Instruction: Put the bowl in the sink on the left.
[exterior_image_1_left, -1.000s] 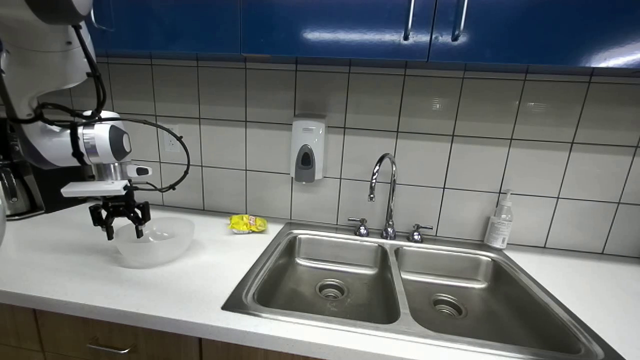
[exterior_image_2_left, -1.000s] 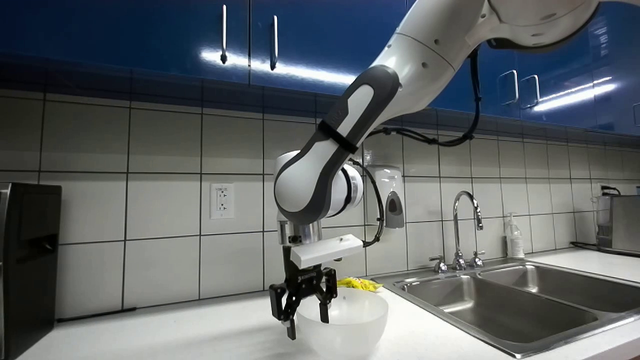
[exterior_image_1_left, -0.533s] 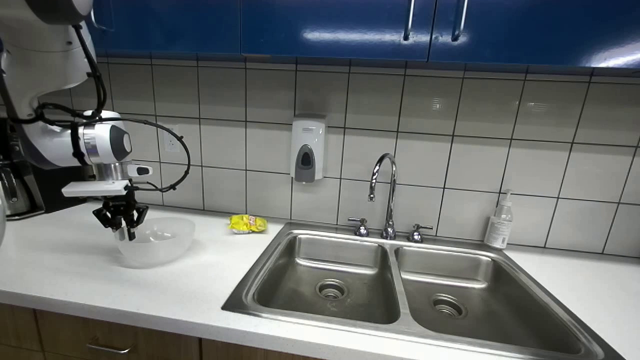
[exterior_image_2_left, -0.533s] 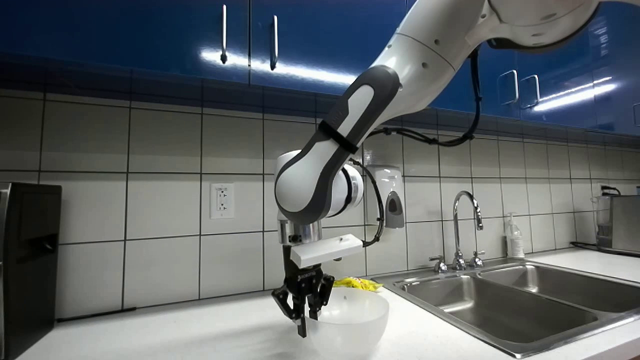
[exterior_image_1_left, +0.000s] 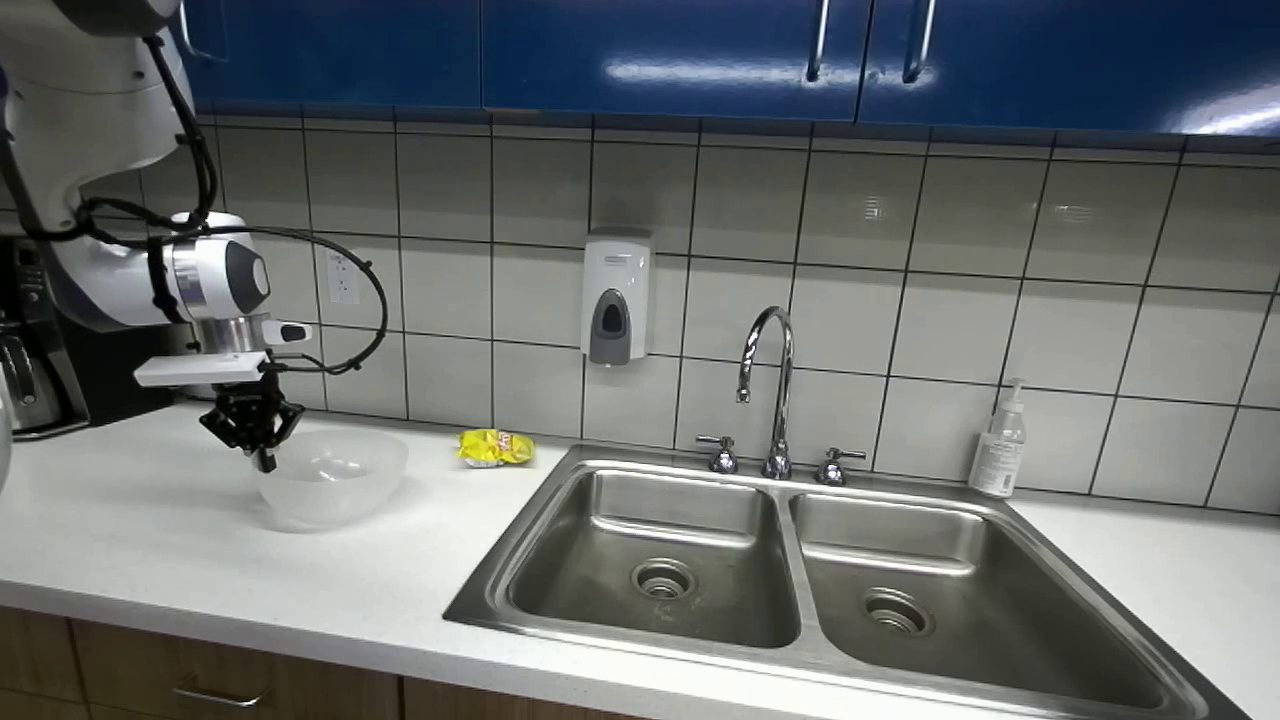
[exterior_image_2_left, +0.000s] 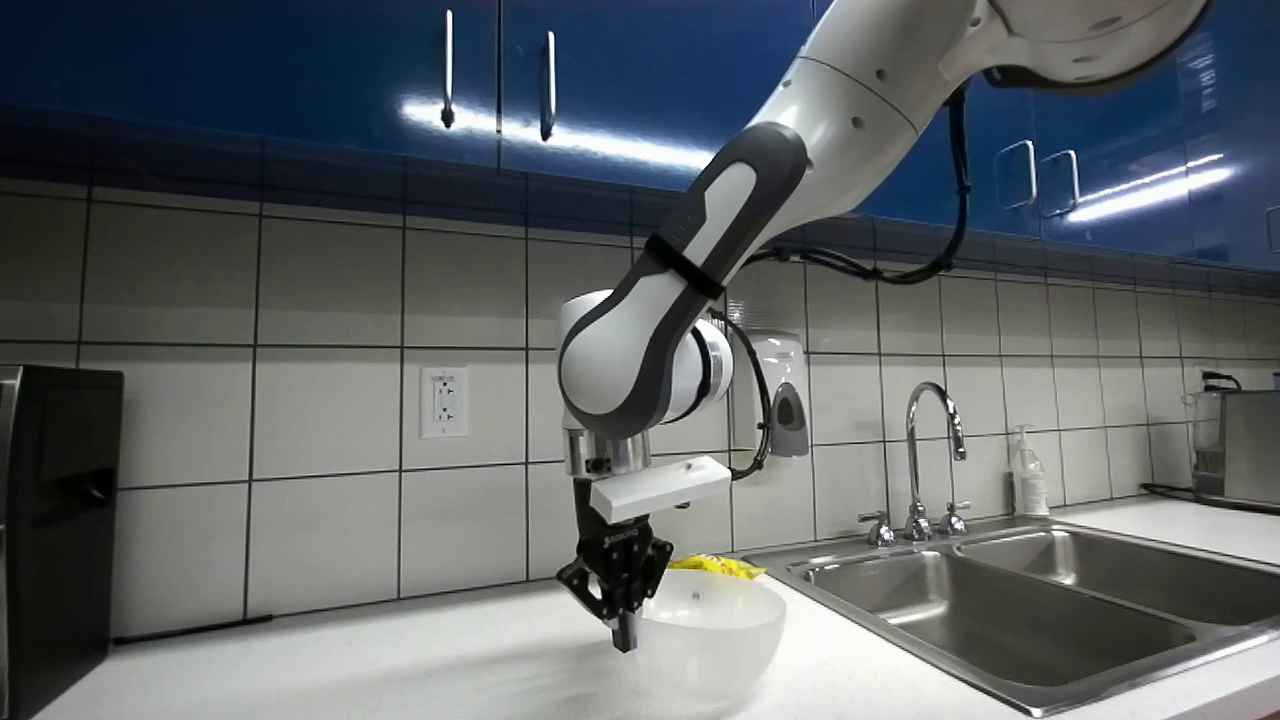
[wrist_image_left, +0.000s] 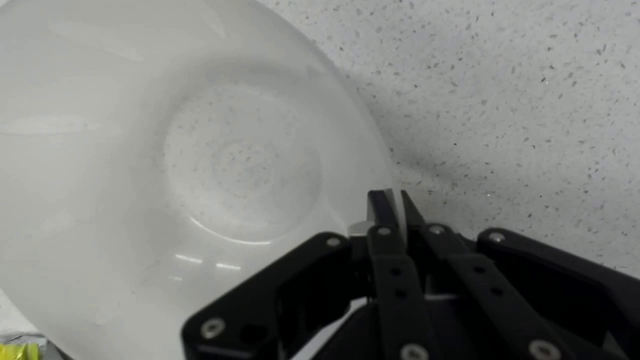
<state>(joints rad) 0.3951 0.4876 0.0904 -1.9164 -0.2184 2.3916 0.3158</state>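
Note:
The bowl (exterior_image_1_left: 345, 490), translucent and whitish, is near the counter's left part in an exterior view. In the wrist view its hollow inside (wrist_image_left: 240, 165) fills much of the left half. My gripper (wrist_image_left: 396, 197) is shut on its rim, one finger inside the wall and one outside. The gripper (exterior_image_2_left: 625, 635) points down at the bowl's near side (exterior_image_2_left: 715, 640) in an exterior view. Whether the bowl's base touches the counter, I cannot tell. The sink on the left (exterior_image_1_left: 590, 595) is a steel basin with a round drain, some way right of the bowl.
A yellow packet (exterior_image_1_left: 495, 447) lies by the tiled wall between bowl and sink. The faucet (exterior_image_1_left: 780, 400) rises behind the basins, with the adjoining basin (exterior_image_1_left: 1000, 640) to the right. A soap dispenser (exterior_image_1_left: 616, 297) hangs on the wall. A dark appliance (exterior_image_2_left: 60, 540) stands on the counter.
My gripper's fingers have come together from wide apart onto the bowl's rim. Over the last half second, gripper and bowl have shifted slightly toward the sink.

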